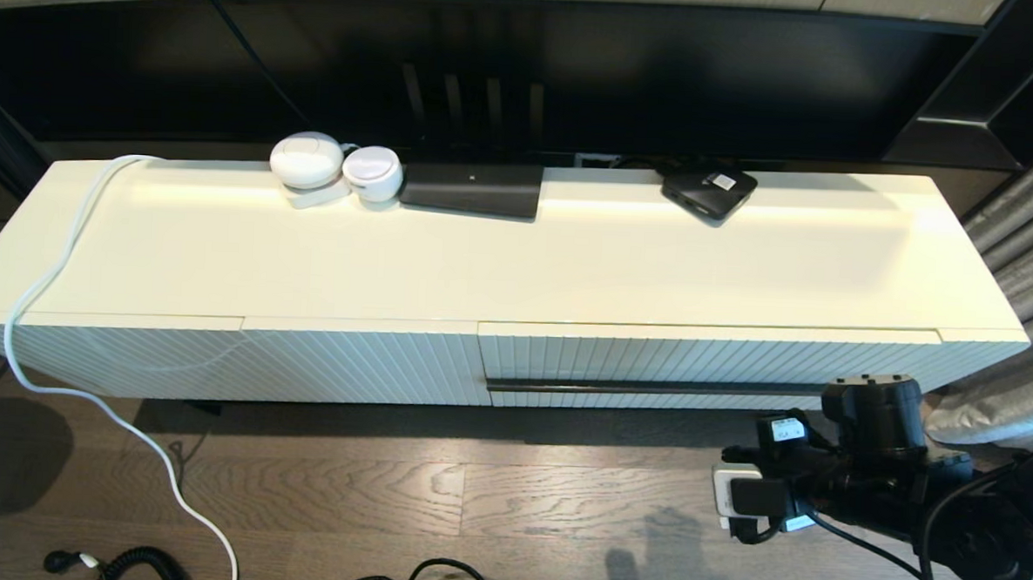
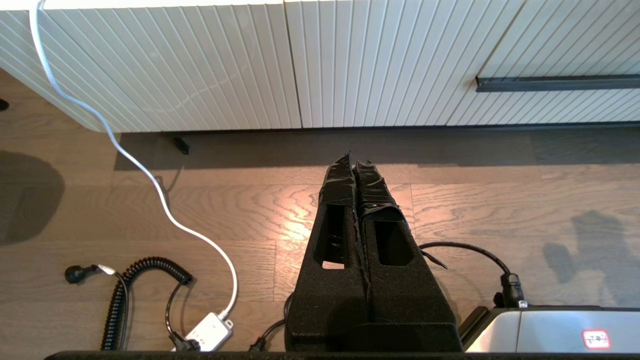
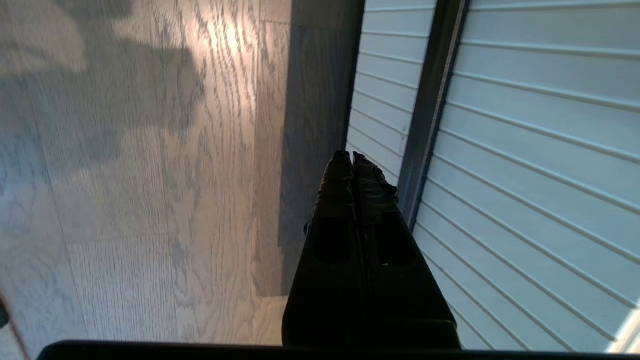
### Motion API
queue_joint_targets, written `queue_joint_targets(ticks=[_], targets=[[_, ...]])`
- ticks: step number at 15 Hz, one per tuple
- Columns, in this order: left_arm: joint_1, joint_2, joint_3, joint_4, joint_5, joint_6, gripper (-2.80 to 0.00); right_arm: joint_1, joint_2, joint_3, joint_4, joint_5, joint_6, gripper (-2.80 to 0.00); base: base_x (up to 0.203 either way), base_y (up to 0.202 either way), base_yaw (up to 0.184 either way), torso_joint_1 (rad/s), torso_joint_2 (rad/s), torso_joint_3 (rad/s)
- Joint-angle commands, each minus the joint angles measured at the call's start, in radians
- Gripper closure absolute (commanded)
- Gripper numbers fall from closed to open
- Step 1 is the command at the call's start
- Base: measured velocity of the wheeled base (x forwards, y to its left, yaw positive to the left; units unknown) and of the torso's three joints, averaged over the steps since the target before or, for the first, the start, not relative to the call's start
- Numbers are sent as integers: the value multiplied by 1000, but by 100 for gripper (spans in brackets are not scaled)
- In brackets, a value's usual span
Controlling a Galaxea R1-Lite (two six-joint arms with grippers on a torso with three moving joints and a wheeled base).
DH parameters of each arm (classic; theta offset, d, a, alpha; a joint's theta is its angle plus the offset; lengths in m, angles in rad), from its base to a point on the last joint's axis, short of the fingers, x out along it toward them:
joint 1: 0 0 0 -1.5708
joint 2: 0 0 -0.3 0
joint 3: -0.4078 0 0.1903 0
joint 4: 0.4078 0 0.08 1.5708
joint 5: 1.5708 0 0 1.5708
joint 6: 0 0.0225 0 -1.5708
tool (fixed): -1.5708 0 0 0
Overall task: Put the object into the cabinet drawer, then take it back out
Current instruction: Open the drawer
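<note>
The cabinet drawer [image 1: 705, 357] is closed; its white vertically ribbed front carries a long black bar handle [image 1: 652, 388]. My right gripper [image 1: 869, 401] is low in front of the drawer's right end. In the right wrist view my right gripper [image 3: 353, 157] is shut and empty, with the handle [image 3: 430, 100] just beside its tips and not touching. My left gripper [image 2: 354, 160] is shut and empty above the floor, short of the cabinet. A small black box with a white label [image 1: 709, 190] lies on the cabinet top.
The top [image 1: 518, 264] also holds two white round devices [image 1: 307, 161] and a flat black box [image 1: 473, 188] along the back. A white cable [image 1: 46, 287] drapes over the left end to the floor. Coiled black cables [image 2: 120, 295] lie on the wooden floor. A handleless diagonally ribbed panel [image 1: 304, 359] is left of the drawer.
</note>
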Motion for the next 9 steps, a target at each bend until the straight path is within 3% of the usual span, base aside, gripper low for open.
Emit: queue_joint_targets(ticks=[1, 4, 9], targets=[[0, 0, 2, 0, 0, 0, 0, 3, 53, -11, -3, -18, -14, 0, 0, 0, 0, 0, 0, 0], [0, 0, 0, 0, 0, 0, 0, 10, 62, -26, 5, -57, 4, 0, 0, 0, 0, 0, 0, 0], [0, 0, 0, 0, 0, 0, 0, 15, 26, -9, 0, -59, 11, 0, 0, 0, 0, 0, 0, 0]])
